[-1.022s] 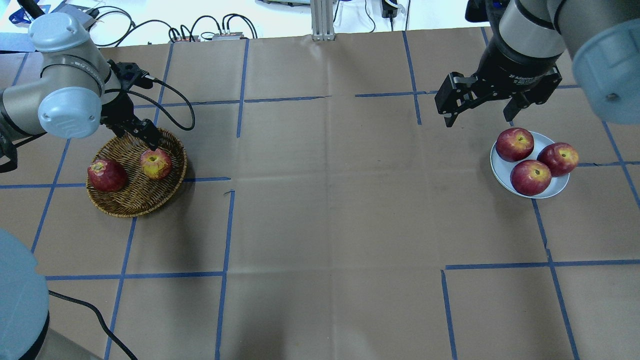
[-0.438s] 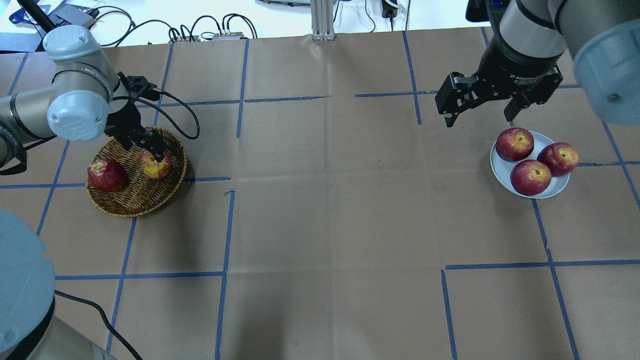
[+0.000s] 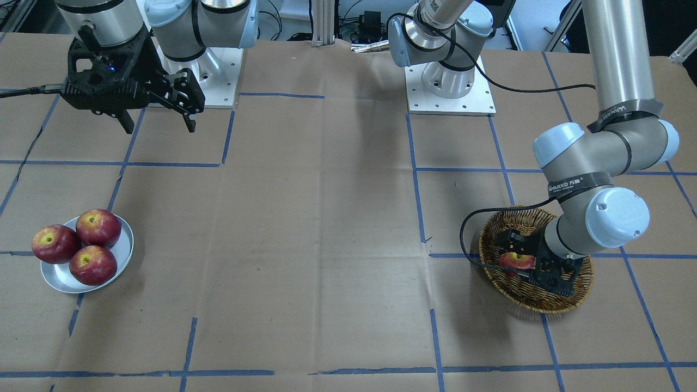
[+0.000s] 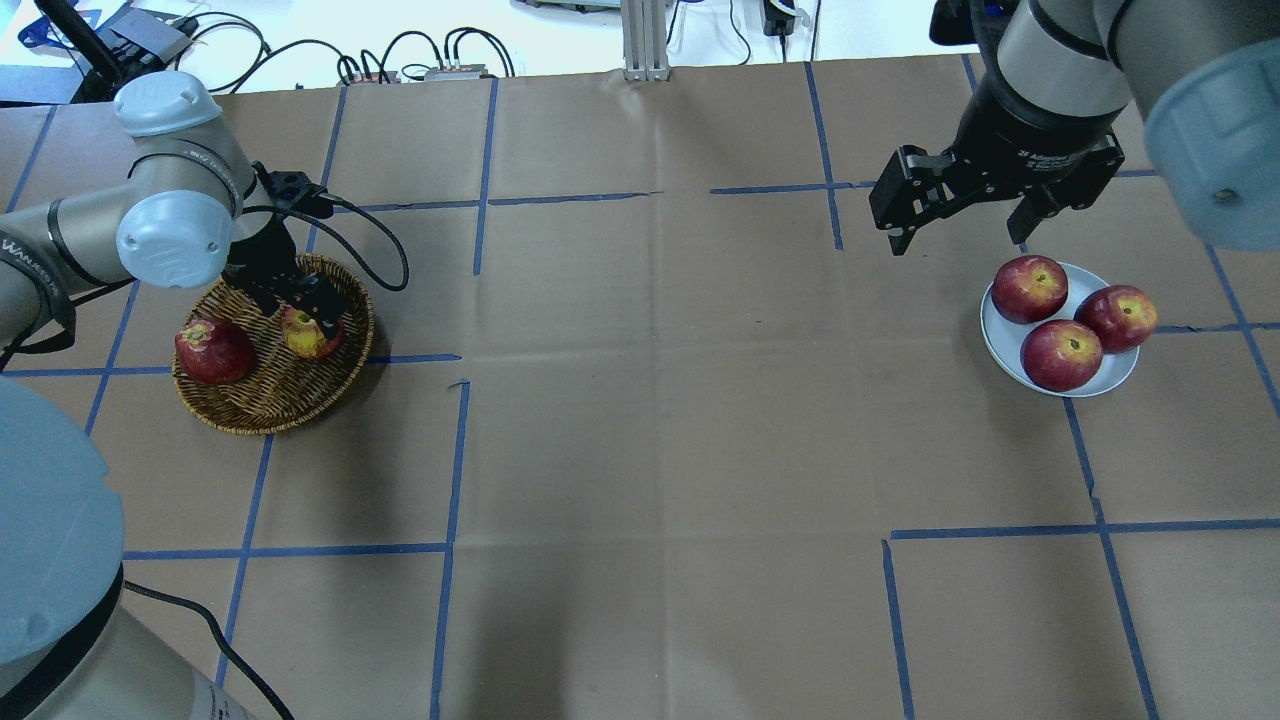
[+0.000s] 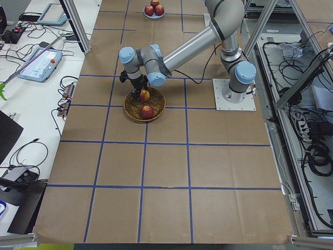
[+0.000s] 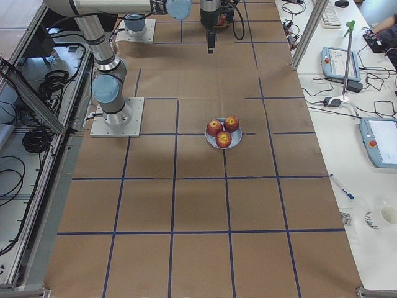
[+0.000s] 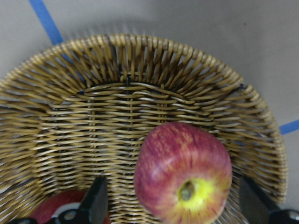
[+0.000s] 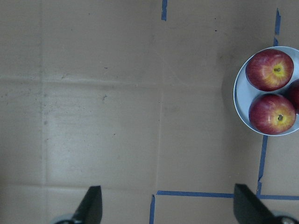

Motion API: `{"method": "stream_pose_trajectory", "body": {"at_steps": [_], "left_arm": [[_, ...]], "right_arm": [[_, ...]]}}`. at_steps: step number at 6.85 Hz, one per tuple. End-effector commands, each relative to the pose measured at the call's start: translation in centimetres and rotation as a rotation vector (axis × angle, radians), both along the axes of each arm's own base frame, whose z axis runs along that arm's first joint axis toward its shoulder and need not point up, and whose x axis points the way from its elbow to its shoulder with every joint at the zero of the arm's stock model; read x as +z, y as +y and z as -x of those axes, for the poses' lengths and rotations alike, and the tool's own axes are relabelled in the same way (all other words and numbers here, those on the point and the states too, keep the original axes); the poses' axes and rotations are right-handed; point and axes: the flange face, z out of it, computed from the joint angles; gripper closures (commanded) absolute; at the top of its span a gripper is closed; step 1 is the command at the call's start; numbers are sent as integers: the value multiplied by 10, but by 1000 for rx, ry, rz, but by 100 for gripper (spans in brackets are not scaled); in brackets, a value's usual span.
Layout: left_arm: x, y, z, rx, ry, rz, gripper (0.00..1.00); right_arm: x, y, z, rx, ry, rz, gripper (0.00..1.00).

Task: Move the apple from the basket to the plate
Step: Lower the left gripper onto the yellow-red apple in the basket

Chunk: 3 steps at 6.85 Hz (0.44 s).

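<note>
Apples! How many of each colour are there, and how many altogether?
Pale pinkish apple with a yellow top, in the basket: 1
Dark red apple, in the basket: 1
Glossy red apples, on the plate: 3
Total: 5 apples

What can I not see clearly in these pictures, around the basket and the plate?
1. The dark red apple: in the front-facing view the left arm hides it; in the left wrist view the bottom edge cuts it off.
2. The apple: in the overhead view the left gripper covers its top.
3. The third glossy apple on the plate: in the right wrist view the right edge cuts it.
</note>
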Motion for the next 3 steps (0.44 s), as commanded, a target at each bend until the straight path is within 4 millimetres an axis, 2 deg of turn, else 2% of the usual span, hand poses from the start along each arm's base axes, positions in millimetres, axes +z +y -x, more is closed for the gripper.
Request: {"method": "stream_pose_trajectory", "body": {"at_steps": [1, 3], "left_arm": [[-14, 4, 1, -1, 8, -23, 2], [-17, 2, 1, -2, 8, -16, 2]], "right_arm": [[-1, 0, 0, 0, -2, -1, 0], [-2, 0, 1, -2, 1, -4, 0]]}}
